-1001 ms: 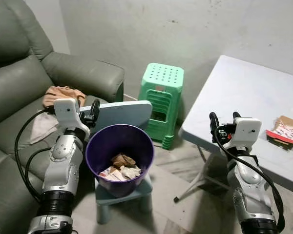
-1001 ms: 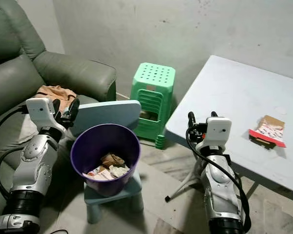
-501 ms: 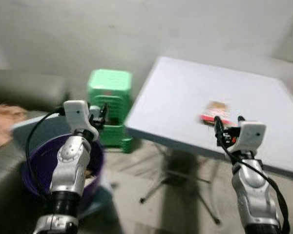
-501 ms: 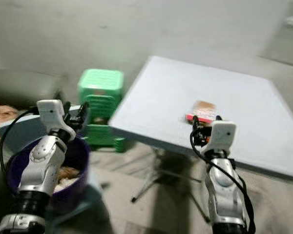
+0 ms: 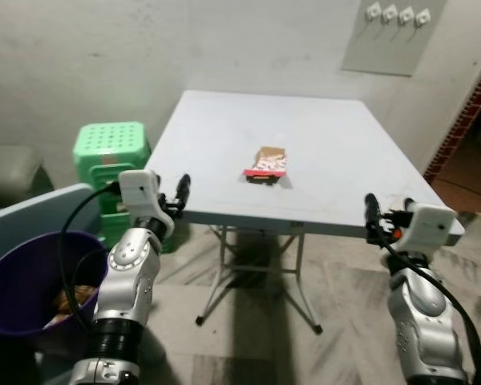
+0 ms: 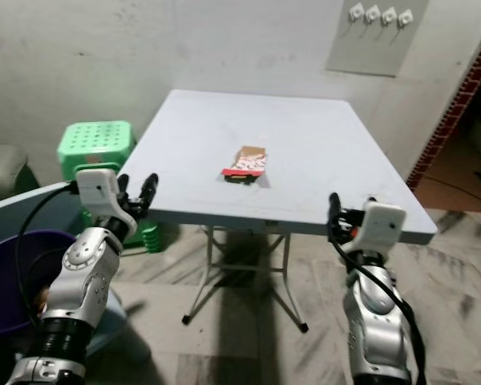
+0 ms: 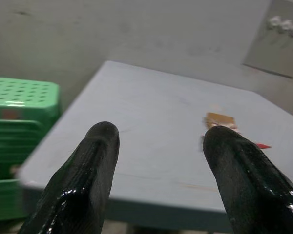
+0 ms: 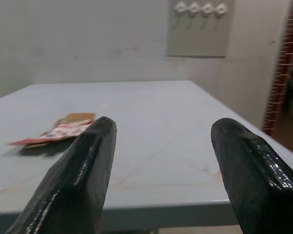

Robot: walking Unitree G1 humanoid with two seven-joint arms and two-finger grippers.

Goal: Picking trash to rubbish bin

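Observation:
A flattened red and brown snack wrapper [image 5: 267, 163] lies near the middle of the pale folding table [image 5: 329, 136]. The purple rubbish bin [image 5: 20, 277] with some scraps inside sits low at my far left. My left gripper [image 5: 175, 199] is open and empty, held up before the table's near left edge. In the left wrist view the wrapper [image 7: 222, 122] shows beyond the spread fingers [image 7: 95, 161]. My right gripper [image 5: 387, 215] is open and empty at the table's near right corner, held above its top; the wrapper [image 8: 63, 130] lies ahead of it on its left.
A green plastic stool [image 5: 112, 148] stands left of the table, beside a grey sofa arm [image 5: 8, 168]. A light blue chair back [image 5: 40, 212] rises behind the bin. The table's metal legs [image 5: 224, 265] cross underneath. A red brick wall [image 5: 465, 112] edges the right.
The whole view has swung right: the table and wrapper now sit in the centre, and the bin and stool have slid to the left edge. Both grippers remain open and empty.

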